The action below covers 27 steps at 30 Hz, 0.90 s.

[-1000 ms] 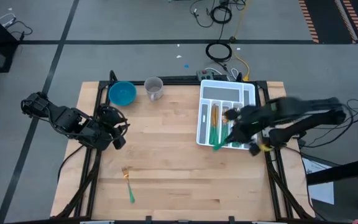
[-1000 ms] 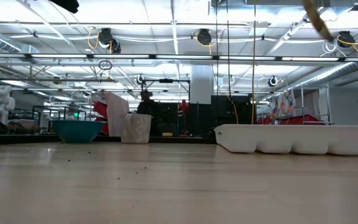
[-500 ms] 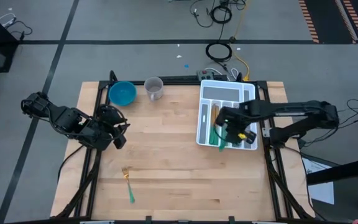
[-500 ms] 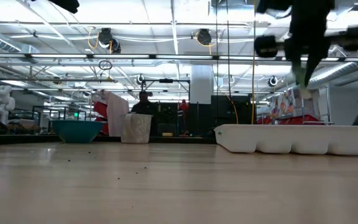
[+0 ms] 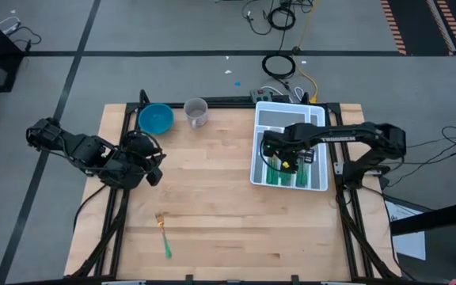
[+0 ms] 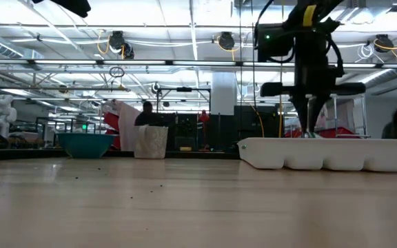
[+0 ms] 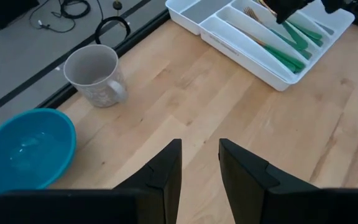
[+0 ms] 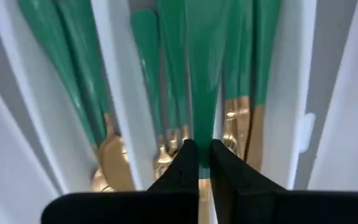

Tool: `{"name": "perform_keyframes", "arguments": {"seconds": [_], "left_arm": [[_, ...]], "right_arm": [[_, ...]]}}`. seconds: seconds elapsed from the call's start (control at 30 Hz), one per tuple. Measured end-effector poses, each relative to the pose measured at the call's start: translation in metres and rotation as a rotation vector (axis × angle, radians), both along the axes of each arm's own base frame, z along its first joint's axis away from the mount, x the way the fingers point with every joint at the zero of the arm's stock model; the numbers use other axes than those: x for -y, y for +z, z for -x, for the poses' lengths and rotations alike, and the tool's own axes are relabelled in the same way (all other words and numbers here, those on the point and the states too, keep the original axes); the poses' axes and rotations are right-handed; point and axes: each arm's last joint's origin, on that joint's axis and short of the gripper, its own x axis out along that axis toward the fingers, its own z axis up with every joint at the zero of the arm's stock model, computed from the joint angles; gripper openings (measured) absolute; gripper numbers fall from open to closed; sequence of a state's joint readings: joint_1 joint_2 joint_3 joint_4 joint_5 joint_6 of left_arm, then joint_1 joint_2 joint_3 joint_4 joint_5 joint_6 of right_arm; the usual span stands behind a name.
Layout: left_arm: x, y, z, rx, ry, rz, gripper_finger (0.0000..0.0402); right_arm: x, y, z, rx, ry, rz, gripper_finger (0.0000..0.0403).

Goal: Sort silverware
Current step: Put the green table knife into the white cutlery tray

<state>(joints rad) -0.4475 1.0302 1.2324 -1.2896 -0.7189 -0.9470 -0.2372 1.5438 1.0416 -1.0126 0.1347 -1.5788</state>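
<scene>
A: What is on the wooden tabletop (image 5: 228,206)?
B: A white divided tray (image 5: 317,184) on the right, a blue bowl (image 5: 156,119) and a cup (image 5: 196,112) at the back.
A: Where is the right gripper (image 8: 198,163)?
B: Over the tray. Its jaws pinch 1 teal handle (image 8: 202,81) above the silverware (image 5: 282,171) lying in the compartments.
A: And the left gripper (image 7: 199,163)?
B: At the left edge, jaws spread, holding nothing.
A: Anything else?
B: 1 fork (image 5: 164,233) lies alone near the front.

The tray (image 5: 317,119) sits at the surface's (image 5: 212,206) right side with silverware (image 5: 279,172) in its compartments. Far left of the tray stand the mug (image 5: 196,112) and, beyond it, the bowl (image 5: 156,119). One fork (image 5: 163,232) lies well apart from the tray, near the front-left.
</scene>
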Motion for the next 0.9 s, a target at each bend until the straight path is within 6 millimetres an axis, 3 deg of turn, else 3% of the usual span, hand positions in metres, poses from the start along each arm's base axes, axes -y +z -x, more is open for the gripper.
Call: {"name": "perform_keyframes", "arguments": {"seconds": [0.23, 0.9], "left_arm": [[-0.003, 0.0, -0.001, -0.006, 0.013, -0.007, 0.0114], [-0.007, 0.0, -0.002, -0.015, 0.031, -0.015, 0.0114]], "right_arm": [[0.009, -0.006, -0.011, 0.062, 0.033, 0.015, 0.0], [0.011, -0.043, -0.034, 0.055, 0.101, -0.043, 0.0]]}}
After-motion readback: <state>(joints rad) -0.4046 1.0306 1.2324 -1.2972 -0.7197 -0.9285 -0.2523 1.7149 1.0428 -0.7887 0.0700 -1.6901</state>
